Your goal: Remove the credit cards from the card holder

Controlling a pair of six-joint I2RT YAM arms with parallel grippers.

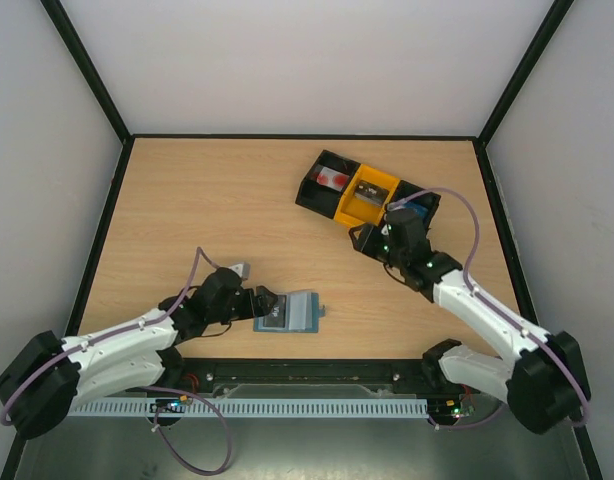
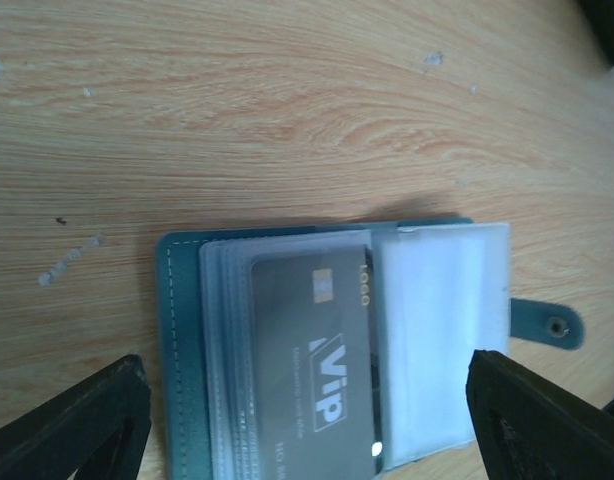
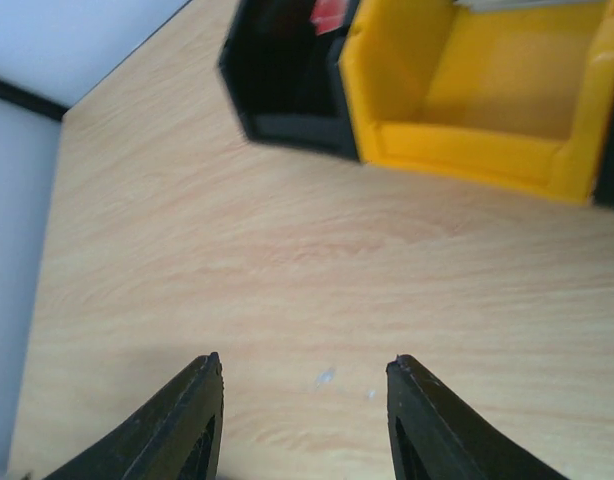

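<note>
Gently now: drawing the grey card from its pocket

The card holder (image 2: pixel 182 330) lies open close to the near edge of the table, a little left of the middle, with its closing tab pointing toward the right edge. The dark grey card (image 2: pixel 312 370) sits in one of the clear inner pockets. The left gripper (image 2: pixel 307 365) hangs over it with its jaws wide apart, one finger on either side of the holder, and grips nothing. The right gripper (image 3: pixel 305 365) is also apart and empty. It is above the tabletop just beside the black-and-yellow tray (image 3: pixel 467 158), toward the far right corner. The white card (image 1: pixel 334 178) lies in one of the tray's black end bins.

Freeing the grey card looks like the step in hand. The fingers should probably close only on the card's exposed edge, not on the soft sleeves around it. The pull should run flat along the pocket's opening. The holder looks light and may slide or lift with the card, so a slow draw seems wise. The free arm could also pin the cover down. Slick plastic this thin could slip from a shallow pinch.
</note>
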